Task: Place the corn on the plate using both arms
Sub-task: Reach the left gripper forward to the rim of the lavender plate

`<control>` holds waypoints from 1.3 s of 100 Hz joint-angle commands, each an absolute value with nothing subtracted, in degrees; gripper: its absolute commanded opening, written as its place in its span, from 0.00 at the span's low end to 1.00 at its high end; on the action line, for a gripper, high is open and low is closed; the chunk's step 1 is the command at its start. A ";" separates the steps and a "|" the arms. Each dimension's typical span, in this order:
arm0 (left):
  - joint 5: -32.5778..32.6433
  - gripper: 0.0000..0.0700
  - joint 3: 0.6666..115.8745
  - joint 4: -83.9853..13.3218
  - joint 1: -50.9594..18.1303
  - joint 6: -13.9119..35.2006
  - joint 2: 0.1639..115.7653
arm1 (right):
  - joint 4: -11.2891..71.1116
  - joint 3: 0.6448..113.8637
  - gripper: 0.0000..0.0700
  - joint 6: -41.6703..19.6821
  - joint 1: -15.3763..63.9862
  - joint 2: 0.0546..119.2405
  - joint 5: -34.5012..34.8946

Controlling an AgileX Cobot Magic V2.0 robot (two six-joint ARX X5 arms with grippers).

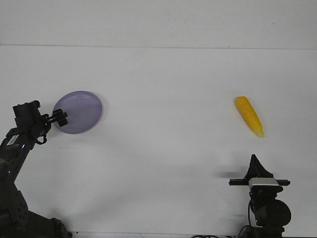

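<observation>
We see a broad white counter (158, 99) carrying everything. The left arm (20, 144) reaches in from the near left corner, and its claw (62, 118) sits at the near-left rim of the plate (79, 110). The fingers overlap that rim, but from the front view we cannot tell whether they pinch it or only rest over it, nor how wide they stand. The lavender plate lies flat, extending away from that claw toward the middle of the counter.

The right arm (265, 208) rises at the near right edge. Its claw (255, 159) points away from the robot, the fingers drawn together into a single dark tip with nothing between them.

The corn (249, 116) lies on the counter beyond the right claw, apart from it, and well apart from the plate and the left claw. Its long axis runs diagonally: the blunt end is farther from the right claw, while the pointed tip angles back toward the robot, ending just beyond that claw.
</observation>
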State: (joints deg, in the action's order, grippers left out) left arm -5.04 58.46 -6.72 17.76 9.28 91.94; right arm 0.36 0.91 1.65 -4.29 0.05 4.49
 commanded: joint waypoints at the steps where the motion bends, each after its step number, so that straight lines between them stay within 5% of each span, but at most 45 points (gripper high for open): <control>1: -5.72 0.64 59.70 -5.41 18.00 8.40 93.80 | -0.47 0.73 0.01 1.34 -4.43 0.05 4.51; 43: -8.05 0.59 63.26 -3.66 17.91 9.69 99.37 | -0.47 0.73 0.01 1.34 -4.43 0.05 4.51; 54: -8.05 0.46 63.26 -3.20 17.91 9.67 99.48 | -0.47 0.73 0.01 1.34 -4.43 0.05 4.51; 80: -9.04 0.46 63.26 -3.42 17.80 9.76 101.01 | -0.47 0.73 0.01 1.34 -4.43 0.05 4.51; 97: -9.06 0.12 63.26 -3.27 17.50 9.69 101.01 | -0.47 0.73 0.01 1.34 -4.43 0.05 4.51; 111: -9.04 0.00 63.26 -3.31 17.39 9.67 101.01 | -0.47 0.73 0.01 1.34 -4.43 0.05 4.51; 130: -9.21 0.01 63.29 -3.29 17.39 9.72 100.97 | -0.47 0.73 0.01 1.34 -4.43 0.05 4.51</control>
